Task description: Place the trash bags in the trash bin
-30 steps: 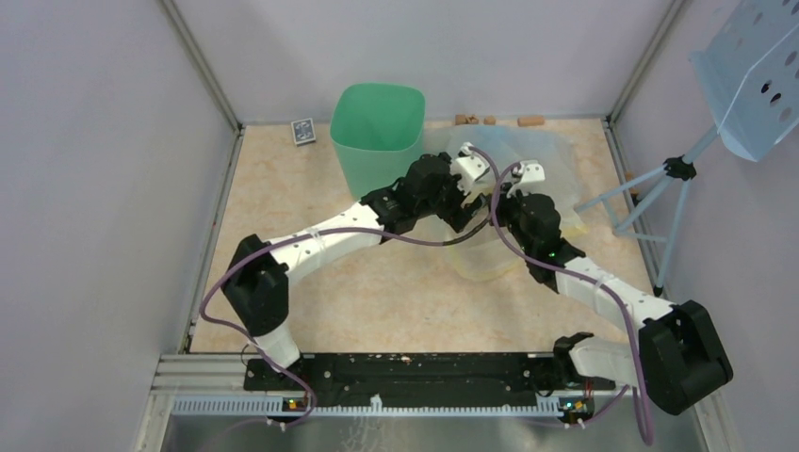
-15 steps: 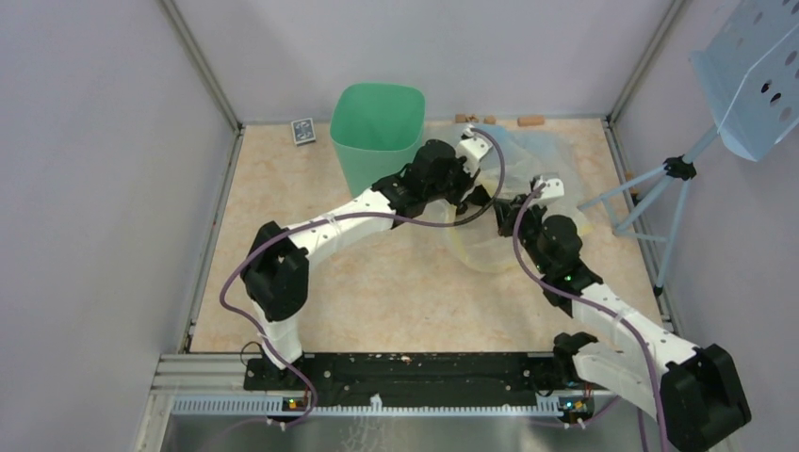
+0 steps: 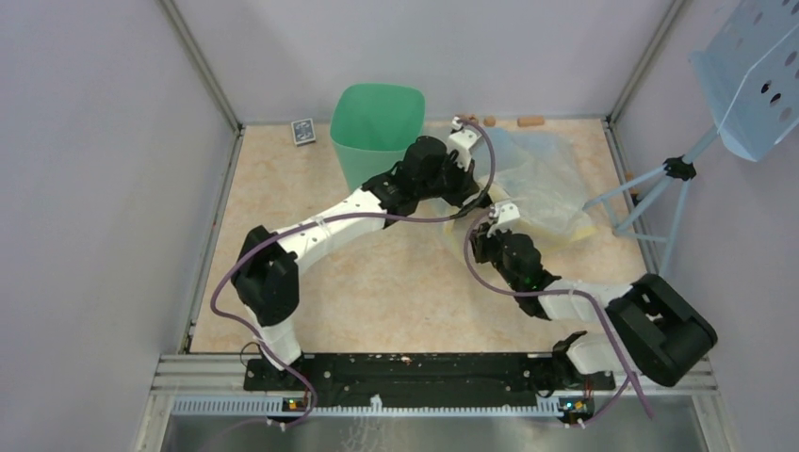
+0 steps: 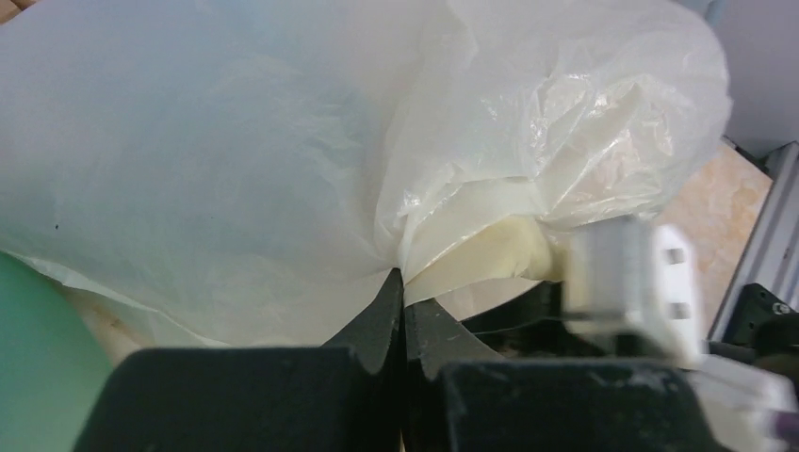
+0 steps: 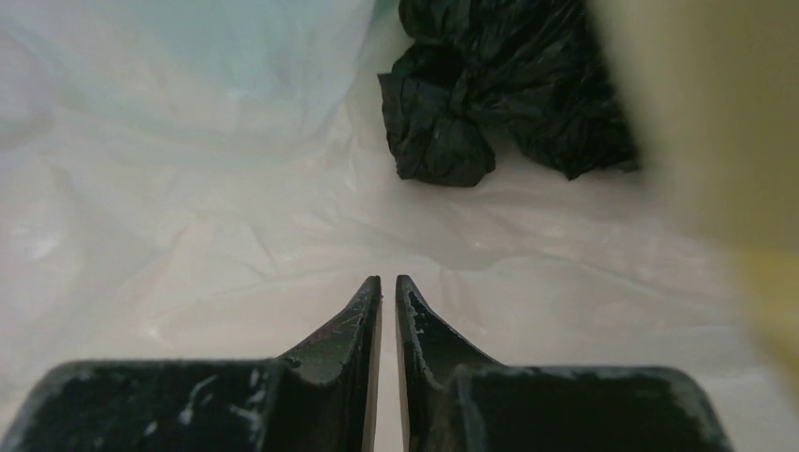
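Observation:
The mint-green trash bin stands at the back of the table, and a sliver of it shows at the lower left of the left wrist view. The black trash bag lies crumpled on translucent plastic, ahead of my right gripper. That gripper's jaws stand a narrow gap apart with nothing between them. My left gripper is shut on a fold of the clear and yellowish translucent bag, just right of the bin. In the top view the arms hide the black bag.
Clear and yellowish plastic bags spread over the back right of the table. A blue tripod stand with a perforated panel is at the right wall. A small card box and brown bits lie at the back edge.
My left gripper has shut on the translucent bag and barely moved. My right arm has pulled back toward the near side, and its jaws have parted slightly.

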